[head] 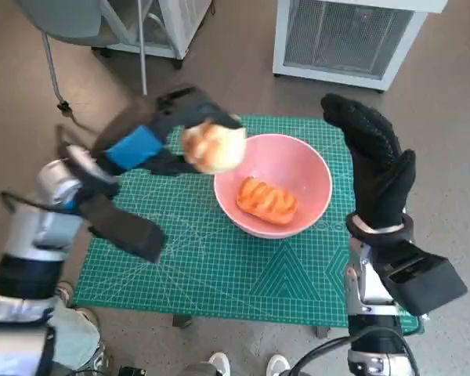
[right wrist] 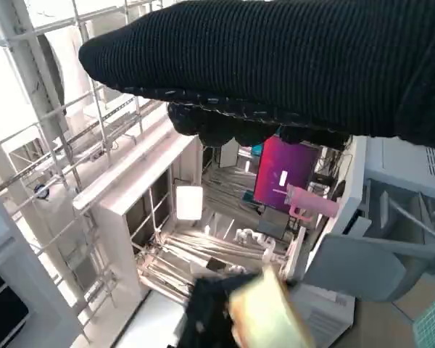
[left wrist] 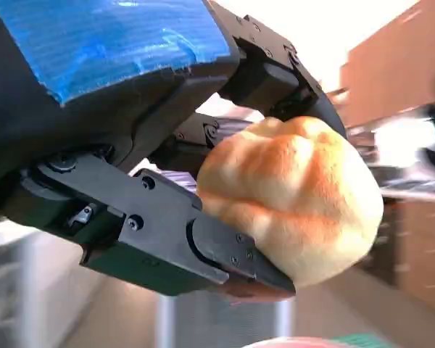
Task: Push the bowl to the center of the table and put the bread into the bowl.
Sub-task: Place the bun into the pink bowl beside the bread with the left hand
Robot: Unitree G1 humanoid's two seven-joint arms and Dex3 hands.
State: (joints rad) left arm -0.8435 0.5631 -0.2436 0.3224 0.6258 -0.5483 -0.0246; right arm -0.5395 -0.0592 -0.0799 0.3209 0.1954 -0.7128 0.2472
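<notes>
1. Head view: grey-brown floor (head: 243, 86), a white slatted unit (head: 348, 35) beyond the far edge of the worktop, a chair base (head: 78, 47) off the far-left corner, shoes (head: 247, 364) at the near edge.
2. Head view: worktop covered by a green cutting mat (head: 219, 274). Pink bowl (head: 276, 188) sits right of the middle, toward the far edge, with a glazed orange-brown pastry (head: 266, 200) lying inside it.
3. Head view: left robot hand (head: 168, 137), blue tape on its back, is clamped on a pale round bread roll (head: 213, 147). The roll is up in the air, just over the bowl's left rim; it looks blurred.
4. Head view: right robot hand (head: 376, 164) in black knit glove is raised near the far-right corner of the worktop, fingers extended and apart, holding nothing, just beside the bowl, not touching it.
5. Left wrist view: black fingers (left wrist: 203, 239) grip the bread roll (left wrist: 297, 196) from both sides; blue-taped back above. Background blurred: brownish furniture, a strip of pink rim at the picture's edge.
6. Right wrist view: glove (right wrist: 290, 65) across the frame, nothing in it. Behind: wire racks (right wrist: 80, 130), white shelving, a magenta screen (right wrist: 283, 174). The left robot hand with the yellowish roll (right wrist: 264, 319) shows blurred.
</notes>
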